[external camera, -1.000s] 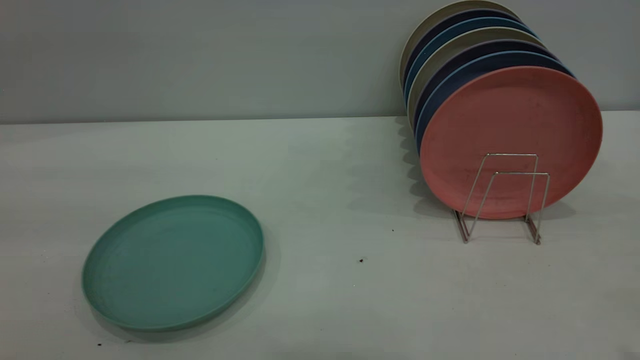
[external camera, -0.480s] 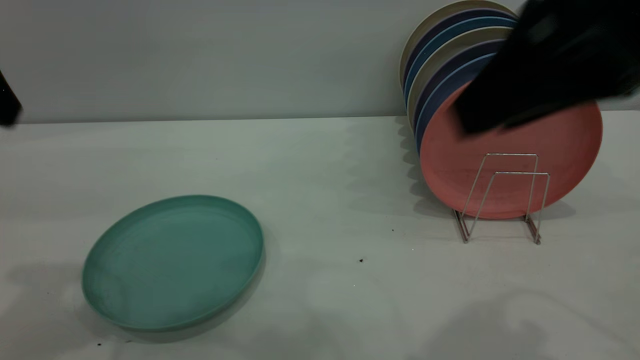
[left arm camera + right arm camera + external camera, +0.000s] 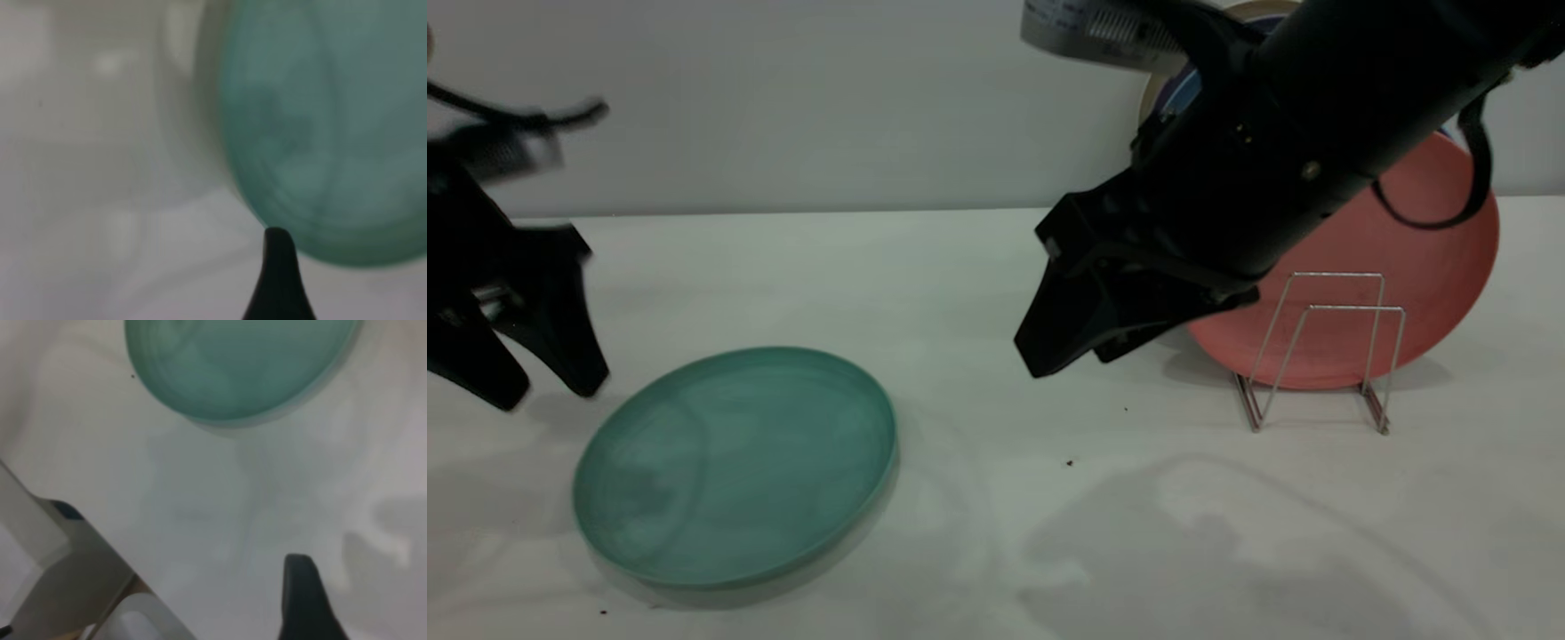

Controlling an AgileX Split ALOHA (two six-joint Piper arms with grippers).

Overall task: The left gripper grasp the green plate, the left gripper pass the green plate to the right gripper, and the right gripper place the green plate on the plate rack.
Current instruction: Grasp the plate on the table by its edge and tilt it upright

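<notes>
Your green plate lies flat on the white table, near the front left, touching neither arm. The left gripper hangs above the table just left of the plate's far edge — its two fingers spread apart and holding nothing. The right gripper reaches in from the upper right and sits over the middle of the table, between the plate and the plate rack; you cannot tell from these views whether its fingers are parted. The rack stands at the far right with a pink plate upright in it and two wire loops bare in front.
</notes>
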